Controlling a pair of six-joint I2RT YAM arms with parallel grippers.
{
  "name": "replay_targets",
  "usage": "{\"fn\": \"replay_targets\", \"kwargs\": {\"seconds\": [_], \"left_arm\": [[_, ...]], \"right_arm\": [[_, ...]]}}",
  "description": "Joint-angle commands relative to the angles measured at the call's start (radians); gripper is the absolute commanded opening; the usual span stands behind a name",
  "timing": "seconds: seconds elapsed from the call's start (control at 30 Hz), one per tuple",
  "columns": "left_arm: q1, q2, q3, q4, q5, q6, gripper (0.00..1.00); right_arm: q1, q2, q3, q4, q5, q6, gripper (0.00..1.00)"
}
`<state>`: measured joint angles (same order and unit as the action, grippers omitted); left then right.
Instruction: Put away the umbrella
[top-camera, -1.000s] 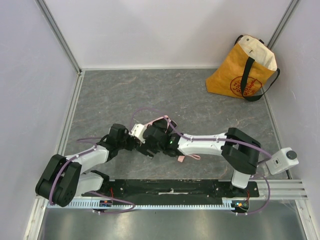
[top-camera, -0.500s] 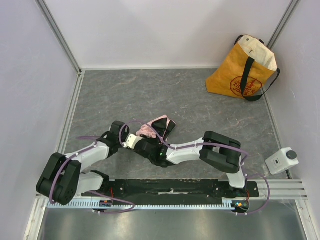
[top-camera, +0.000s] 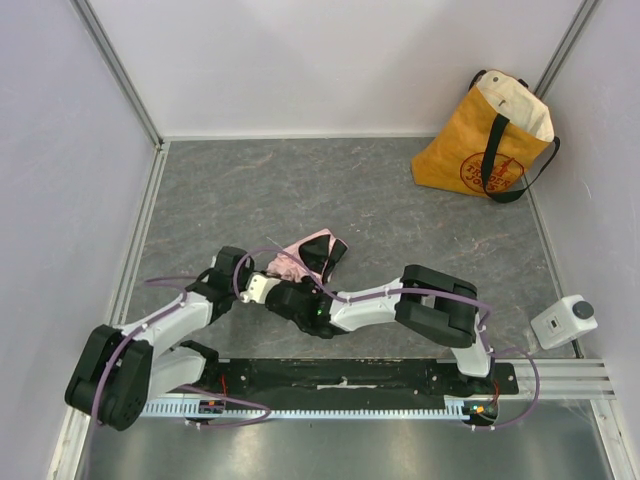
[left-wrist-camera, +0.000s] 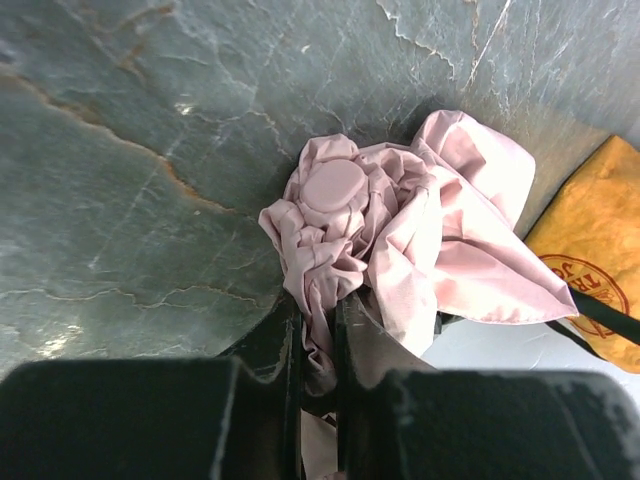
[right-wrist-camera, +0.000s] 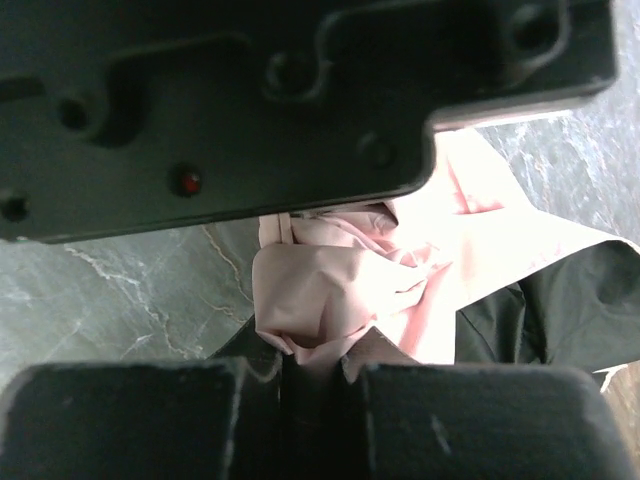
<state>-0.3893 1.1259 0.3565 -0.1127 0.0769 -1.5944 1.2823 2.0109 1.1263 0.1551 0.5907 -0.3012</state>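
Umbrella: the pale pink fabric folding umbrella (top-camera: 308, 255) sits bunched at the near middle of the grey marbled surface (top-camera: 350, 190), between both arms.
Left pincer (left-wrist-camera: 318, 315): almost closed, pinching the pink fabric.
Right pincer (right-wrist-camera: 312, 365): almost closed, also pinching the fabric.
Bag: the yellow cloth tote bag (top-camera: 478, 140) stands well apart, in the far right corner.

Grey marbled table (top-camera: 350, 190) carries a yellow tote bag (top-camera: 468, 160).

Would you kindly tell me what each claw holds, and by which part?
Both pinch the umbrella by its fabric: left claw near the round cap, right claw on a bunched fold.
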Motion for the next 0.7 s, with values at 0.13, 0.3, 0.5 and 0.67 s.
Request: {"fn": "replay_targets", "kwargs": {"seconds": [0.13,0.3,0.5,0.67], "left_arm": [[-0.01,-0.198,-0.12,-0.027,0.069,-0.021,0.31],[-0.008,-0.45,-0.191,0.025,-0.034,0.048,0.88],[0.007,-0.741,-0.292,0.005,-0.074,0.111,0.95],[0.006,-0.824,-0.278,-0.027,-0.115,0.313,0.95]], "right_arm": [[-0.152,0.094,-0.065,-0.179,-0.587,0.218,0.0],[-0.227,0.112,-0.028,-0.247,-0.804,0.252,0.0],[-0.331,0.173,0.035,-0.354,-1.009,0.263,0.0],[-0.435,0.31,0.166,-0.511,-1.342,0.292,0.0]]}}
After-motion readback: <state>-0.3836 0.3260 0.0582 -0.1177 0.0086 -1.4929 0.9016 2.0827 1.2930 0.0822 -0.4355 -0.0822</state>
